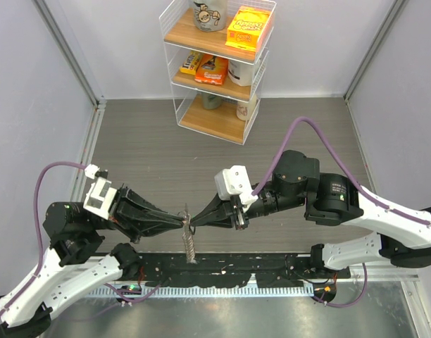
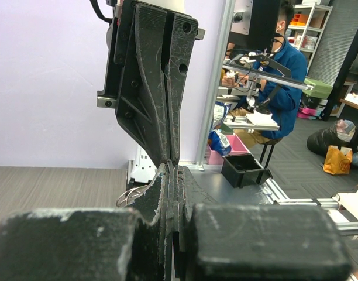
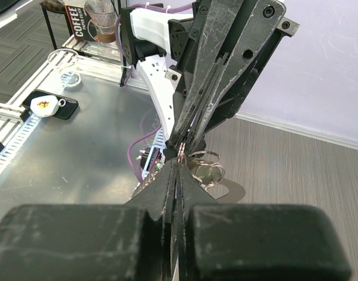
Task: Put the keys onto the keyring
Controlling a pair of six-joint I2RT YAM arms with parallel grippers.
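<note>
My two grippers meet tip to tip above the table's near middle. The left gripper (image 1: 181, 223) is shut and holds the keyring (image 1: 189, 243), whose grey-brown chain hangs straight down below the tips. The right gripper (image 1: 196, 225) is shut against the same spot from the other side. In the left wrist view my left gripper (image 2: 171, 168) is shut, with thin wire rings (image 2: 127, 196) beside it. Seen from the right wrist, my right gripper (image 3: 178, 162) is shut where the wire rings (image 3: 206, 167) emerge. The keys are hidden; I cannot pick them out.
A white wire shelf (image 1: 217, 67) with snack boxes and cups stands at the back of the table. A black cable rail (image 1: 222, 271) runs along the near edge below the hanging chain. Grey walls close in both sides.
</note>
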